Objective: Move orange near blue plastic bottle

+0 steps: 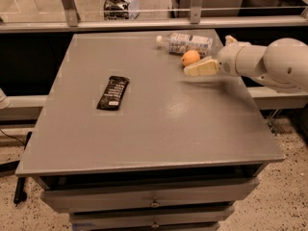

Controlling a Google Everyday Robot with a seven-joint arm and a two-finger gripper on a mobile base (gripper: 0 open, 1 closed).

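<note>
Gray table (168, 129): blue plastic bottle (187, 43) lies flat, cap toward 9 o'clock, label illegible. Orange (190, 57) at its 6 o'clock. My gripper (207, 57), released, at the orange's 3 o'clock.

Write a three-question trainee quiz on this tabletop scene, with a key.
1. True or false: the orange is close beside the blue plastic bottle.
2. Fill in: the black wrapper lies on the table to the picture's ____ of the orange.
3. Where is the gripper?
A) over the wrapper
B) next to the orange, near the table's far right corner
C) at the table's front edge

Key: 1 true; 2 left; 3 B.
</note>
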